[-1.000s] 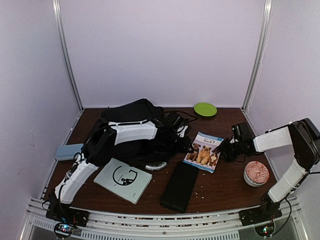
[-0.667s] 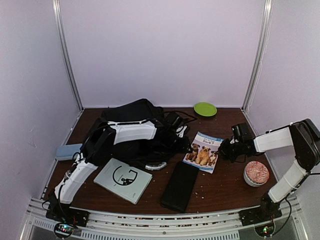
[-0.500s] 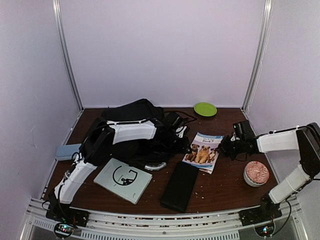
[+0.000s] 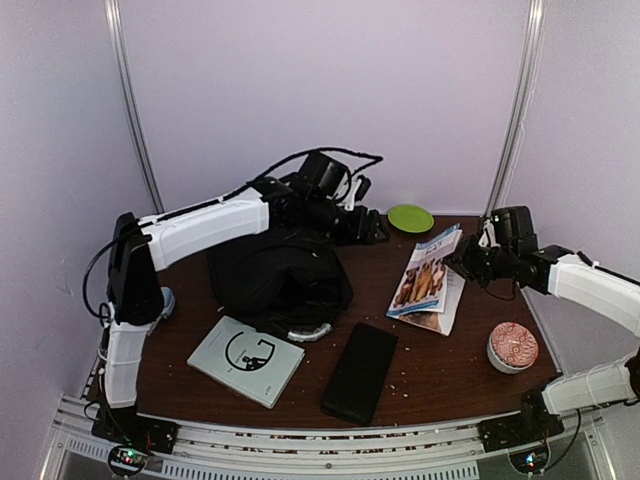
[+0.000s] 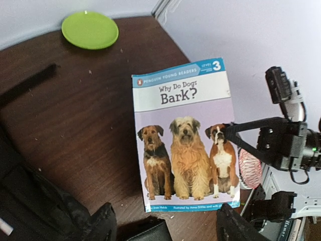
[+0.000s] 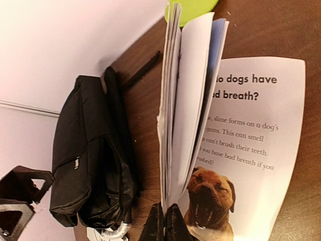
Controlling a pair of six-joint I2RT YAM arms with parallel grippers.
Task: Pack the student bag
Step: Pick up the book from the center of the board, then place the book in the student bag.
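The student bag (image 4: 280,278) slumps on the bench (image 4: 450,370) below our left arm. It is soft and floppy and we judge it light, so the grey handle (image 4: 310,332) or a zipper edge looks the surest hold. Our left hand (image 5: 168,228) is spread on nothing, while the right hand (image 4: 470,262) pinches the dog book (image 4: 428,272) aloft.

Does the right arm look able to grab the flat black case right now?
Probably not yet: the right gripper is shut on the dog book, so its fingers are full, though nothing lies over the flat black case.
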